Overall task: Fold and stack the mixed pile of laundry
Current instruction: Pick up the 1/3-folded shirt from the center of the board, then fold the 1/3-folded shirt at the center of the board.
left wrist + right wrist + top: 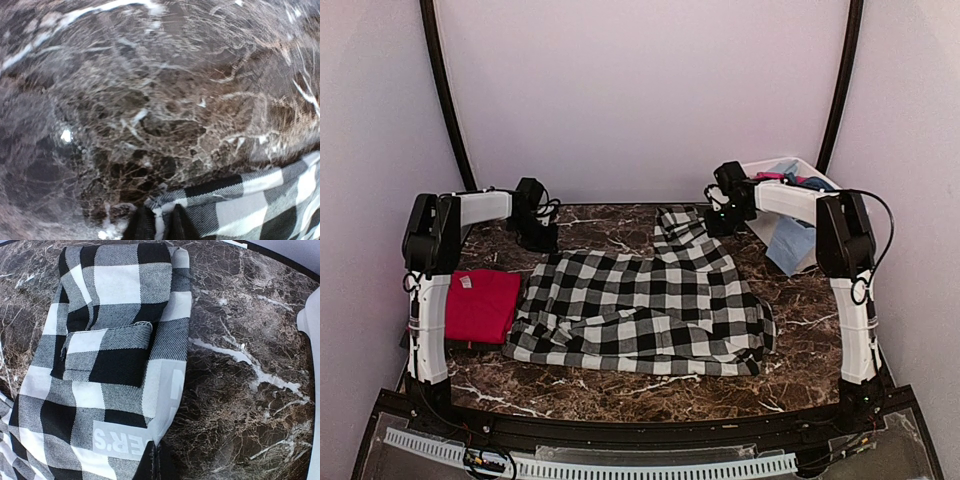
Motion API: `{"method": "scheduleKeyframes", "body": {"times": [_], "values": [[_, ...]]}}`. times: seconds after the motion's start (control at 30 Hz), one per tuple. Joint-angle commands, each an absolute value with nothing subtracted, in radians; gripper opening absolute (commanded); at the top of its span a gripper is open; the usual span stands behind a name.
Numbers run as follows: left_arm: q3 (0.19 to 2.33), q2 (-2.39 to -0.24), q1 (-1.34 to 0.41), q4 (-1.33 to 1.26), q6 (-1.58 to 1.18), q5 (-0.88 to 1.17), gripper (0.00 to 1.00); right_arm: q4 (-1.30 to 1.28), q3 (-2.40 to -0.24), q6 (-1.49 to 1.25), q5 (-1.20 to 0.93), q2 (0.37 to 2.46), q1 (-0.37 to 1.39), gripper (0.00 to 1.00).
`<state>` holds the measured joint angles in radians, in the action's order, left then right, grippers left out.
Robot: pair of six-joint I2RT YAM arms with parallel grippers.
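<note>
Currently, the checked garment (640,310) lies spread across the middle of the surface (800,320). The left jaws stand narrow, pinching its far-left corner. The right jaws are fully closed at its far-right edge, beside the white lettering (120,440); whether they grip cloth cannot be told. The folded red tee (480,305) lies near-left. Pink and blue pieces (790,245) sit in the white tub (760,163), far right.

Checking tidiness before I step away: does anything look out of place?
A light blue cloth hangs over the front wall of the white tub at far right. The checked garment lies rumpled, one part sticking out toward the back.
</note>
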<state>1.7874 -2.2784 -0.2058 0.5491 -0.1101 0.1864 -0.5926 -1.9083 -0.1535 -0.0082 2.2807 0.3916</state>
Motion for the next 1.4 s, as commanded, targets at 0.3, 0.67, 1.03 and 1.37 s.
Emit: {"method": "scheduleKeyframes", "body": {"times": [0.3,0.67,1.03,1.37], "values": [[1.815,-2.179,-0.203,0.515,-0.107,0.108,0.00,-0.587,-1.935,-0.144,-0.016,2.156,0.365,0.00],[1.623,-2.007,-0.203,0.414,-0.116,0.176,0.00,-0.566,-1.830,-0.164,-0.078,2.036,0.365,0.00],[1.329,-1.794,-0.205,0.334,-0.124,0.196,0.00,-0.507,-1.573,-0.209,-0.136,1.867,0.391,0.00],[1.165,-1.680,-0.302,0.371,-0.079,0.048,0.00,-0.488,-1.328,-0.250,-0.130,1.716,0.461,0.00]]}}
